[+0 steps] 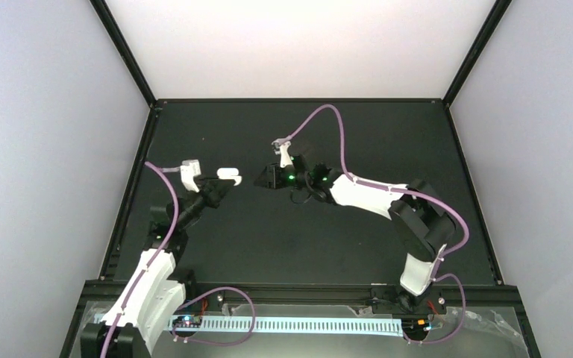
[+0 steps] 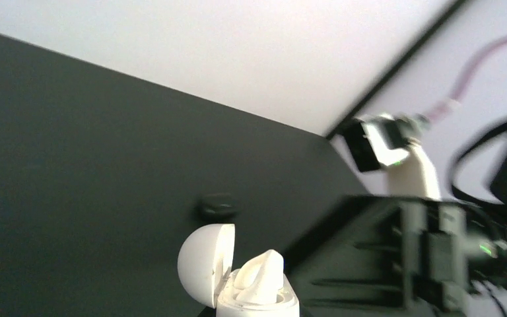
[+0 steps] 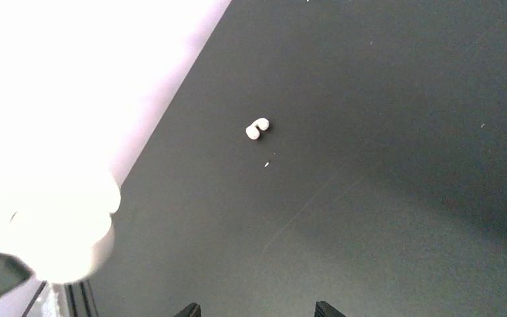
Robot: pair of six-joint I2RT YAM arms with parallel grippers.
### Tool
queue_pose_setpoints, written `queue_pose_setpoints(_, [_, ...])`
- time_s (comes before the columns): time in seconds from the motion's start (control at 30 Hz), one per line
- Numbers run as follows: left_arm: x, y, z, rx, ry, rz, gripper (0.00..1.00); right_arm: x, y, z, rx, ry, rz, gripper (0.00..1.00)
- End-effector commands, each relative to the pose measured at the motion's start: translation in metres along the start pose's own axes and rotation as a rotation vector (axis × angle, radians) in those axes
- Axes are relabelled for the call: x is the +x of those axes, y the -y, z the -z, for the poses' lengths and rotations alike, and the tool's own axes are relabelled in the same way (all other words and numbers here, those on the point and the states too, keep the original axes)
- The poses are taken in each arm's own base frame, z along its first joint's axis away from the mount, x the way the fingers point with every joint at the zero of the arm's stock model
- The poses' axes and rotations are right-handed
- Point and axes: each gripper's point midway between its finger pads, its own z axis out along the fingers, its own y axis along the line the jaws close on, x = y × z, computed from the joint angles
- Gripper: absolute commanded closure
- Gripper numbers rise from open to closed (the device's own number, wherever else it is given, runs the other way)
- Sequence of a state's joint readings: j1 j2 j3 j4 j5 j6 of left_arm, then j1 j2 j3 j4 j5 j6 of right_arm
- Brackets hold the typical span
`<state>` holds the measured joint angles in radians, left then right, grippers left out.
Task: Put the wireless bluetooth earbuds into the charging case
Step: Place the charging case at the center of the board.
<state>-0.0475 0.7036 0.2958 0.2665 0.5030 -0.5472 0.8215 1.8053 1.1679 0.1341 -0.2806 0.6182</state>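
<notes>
My left gripper [image 1: 224, 184] is closed on the small smooth white oval charging case [image 1: 229, 176], holding it off the matte black table [image 1: 306, 246]. Its fingers are out of sight in the left wrist view. From above, the case's long axis runs out from the left fingertips towards the right gripper [image 1: 265, 177], which is just beyond it with a narrow gap between. In the left wrist view the case [image 2: 257, 302] is open, mouth pointing away from my left hand, with the domed lid [image 2: 206, 264] swung to one side. A white rounded earbud [image 2: 261, 272] stands out of the mouth, tilted. Beyond it on the table is a small dark oval blob [image 2: 218, 207], too blurred for me to identify. The right gripper [image 3: 255, 309] has its jaws spread apart with nothing between them. Well ahead of its fingertips [image 3: 323, 308], a tiny white two-lobed piece [image 3: 257, 128] lies on the table. Its long axis slants away and slightly to the right. I cannot tell whether it is one bud or two touching.
</notes>
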Motion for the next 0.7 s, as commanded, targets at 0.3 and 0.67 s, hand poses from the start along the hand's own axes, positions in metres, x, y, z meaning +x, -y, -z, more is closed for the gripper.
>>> queue_pose_setpoints(0.3, [0.020,0.141,0.009,0.608,-0.120,-0.206,0.99,-0.006,-0.018,0.077,-0.046,0.071,-0.021,0.55])
queue_pose_setpoints(0.67, [0.053,0.073,-0.036,0.305,-0.216,-0.050,0.98,0.031,0.070,0.139,0.195,0.144,-0.095,0.50])
